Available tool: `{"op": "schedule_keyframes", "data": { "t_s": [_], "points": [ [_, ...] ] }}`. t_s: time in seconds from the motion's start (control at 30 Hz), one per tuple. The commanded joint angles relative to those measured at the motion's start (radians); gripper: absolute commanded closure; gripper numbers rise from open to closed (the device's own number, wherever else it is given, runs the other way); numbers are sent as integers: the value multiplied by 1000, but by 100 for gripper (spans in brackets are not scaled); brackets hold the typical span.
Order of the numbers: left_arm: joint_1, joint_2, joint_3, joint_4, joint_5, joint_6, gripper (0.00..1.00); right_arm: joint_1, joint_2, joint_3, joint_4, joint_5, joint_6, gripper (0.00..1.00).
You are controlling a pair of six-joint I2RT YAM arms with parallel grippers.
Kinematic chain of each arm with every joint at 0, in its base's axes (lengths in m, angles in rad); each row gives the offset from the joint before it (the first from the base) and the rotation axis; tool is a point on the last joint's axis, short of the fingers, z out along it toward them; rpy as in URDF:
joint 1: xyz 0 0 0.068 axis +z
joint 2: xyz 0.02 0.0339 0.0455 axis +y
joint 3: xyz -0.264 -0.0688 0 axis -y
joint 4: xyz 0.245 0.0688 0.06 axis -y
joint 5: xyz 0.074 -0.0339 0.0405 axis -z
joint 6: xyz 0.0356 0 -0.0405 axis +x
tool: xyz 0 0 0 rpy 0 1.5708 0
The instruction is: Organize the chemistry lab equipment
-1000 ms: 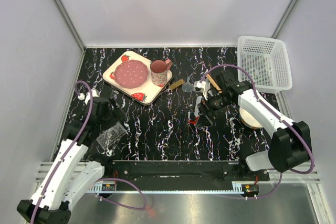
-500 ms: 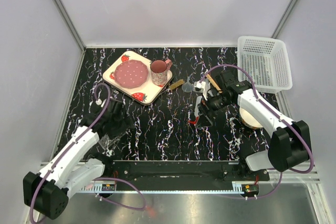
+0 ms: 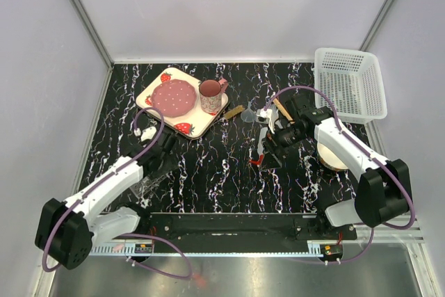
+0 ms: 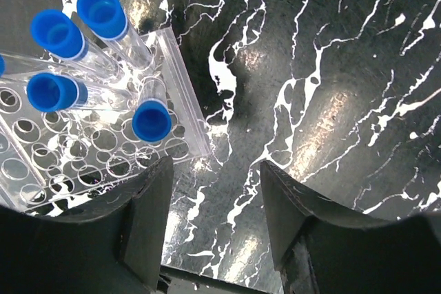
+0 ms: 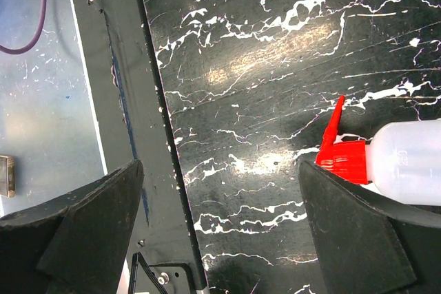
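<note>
Black counter (image 3: 222,179) with white marble veins, plain white walls all around. Far left, the left pincer (image 4: 213,173) hangs low over the near-left part of the counter. Its fingers are apart, with only bare counter in the gap. Just beside it sits the clear tube rack (image 4: 103,149), holding a handful of blue-capped tubes (image 4: 151,120) that lean at different angles.

Further back is the strawberry tray (image 3: 144,99) with the pink plate (image 3: 174,97) and mug (image 3: 210,97) on it. Right of the mug, a wooden-handled tool (image 3: 233,112) lies on the counter, and the clear funnel (image 3: 248,115) is just beside that.

Then the right pincer (image 5: 220,166), spread as wide as it goes and gripping nothing. The squeeze bottle (image 5: 406,170) lies on its side by one of its fingers, red cap (image 5: 341,156) poking in toward the gap.

A cream bowl (image 3: 334,161) sits half hidden under the right arm, and a white basket (image 3: 351,81) is in the far right corner.
</note>
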Motion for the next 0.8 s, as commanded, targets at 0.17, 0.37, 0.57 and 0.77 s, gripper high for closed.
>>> {"op": "schedule_keyframes", "data": {
  "t_s": [0.17,0.37,0.57,0.77],
  "points": [
    [-4,46,24,65,-65,18,46,-5,10,16,-7,-21,-25,0],
    [-4,59,18,87,-50,26,48,-5,13,17,-6,-18,-25,0],
    [-6,59,8,87,-45,13,53,-5,12,17,-6,-16,-27,0],
    [-18,52,-12,84,-42,-11,54,-5,12,19,-7,-16,-28,0]
  ]
}}
